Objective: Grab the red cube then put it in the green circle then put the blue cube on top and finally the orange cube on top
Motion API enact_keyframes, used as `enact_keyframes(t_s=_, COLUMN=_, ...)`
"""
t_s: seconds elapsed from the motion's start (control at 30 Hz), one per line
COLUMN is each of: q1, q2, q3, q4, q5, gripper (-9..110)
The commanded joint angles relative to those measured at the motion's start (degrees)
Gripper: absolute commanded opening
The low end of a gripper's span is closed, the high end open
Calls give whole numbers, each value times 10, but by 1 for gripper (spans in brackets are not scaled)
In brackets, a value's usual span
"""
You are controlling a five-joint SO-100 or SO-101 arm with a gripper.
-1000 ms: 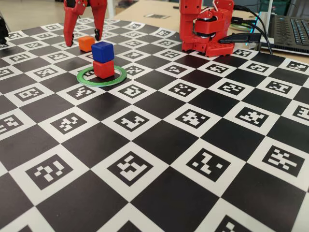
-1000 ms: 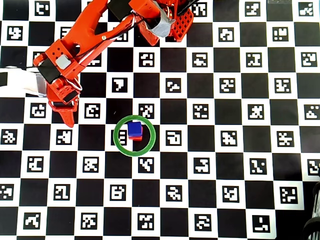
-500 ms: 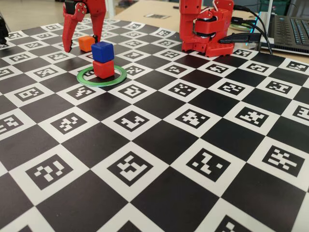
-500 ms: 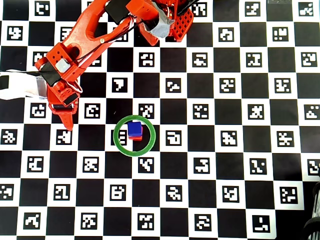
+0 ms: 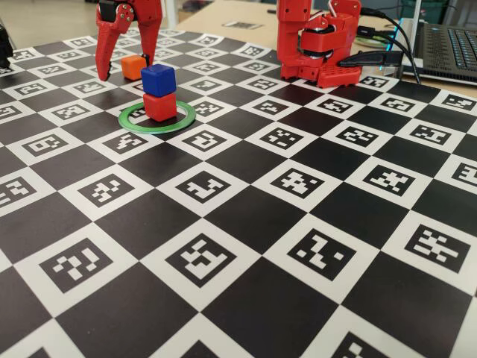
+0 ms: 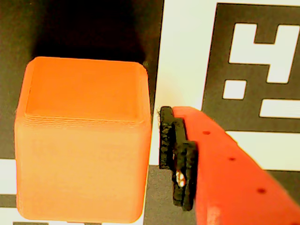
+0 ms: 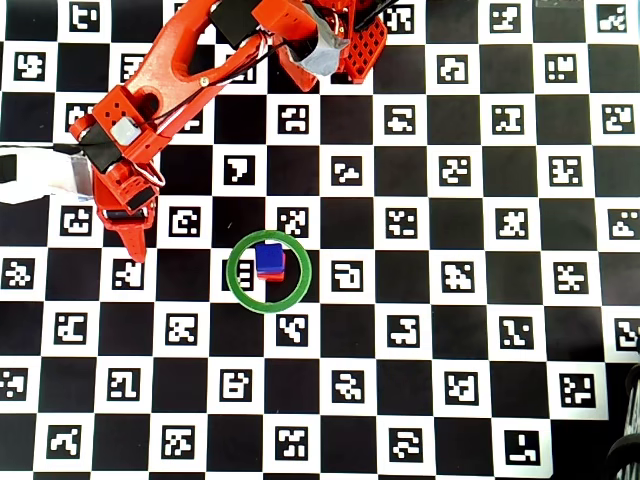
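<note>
The orange cube (image 5: 133, 66) sits on the worktop (image 5: 246, 216), far left of the green circle (image 5: 157, 118) in the fixed view. It looks light, rigid and matte, best held on two opposite flat sides. The gripper (image 5: 125, 71) is spread around it, and one pad (image 6: 174, 157) is just beside the cube, holding nothing.

The blue cube (image 7: 268, 258) sits inside the green circle (image 7: 268, 271), the red arm (image 7: 170, 75) reaching down at upper left.
</note>
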Motion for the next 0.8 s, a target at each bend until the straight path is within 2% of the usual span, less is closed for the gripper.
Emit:
enact_keyframes(t_s=0.0, q1=8, q2=10, q3=-17, q4=-4, q5=-8, gripper=46)
enact_keyframes(t_s=0.4, q1=7, q2=14, q3=-7, q4=-12, q5=-16, gripper=44)
enact_keyframes(t_s=0.77, q1=7, q2=21, q3=4, q4=-19, q5=-21, gripper=18)
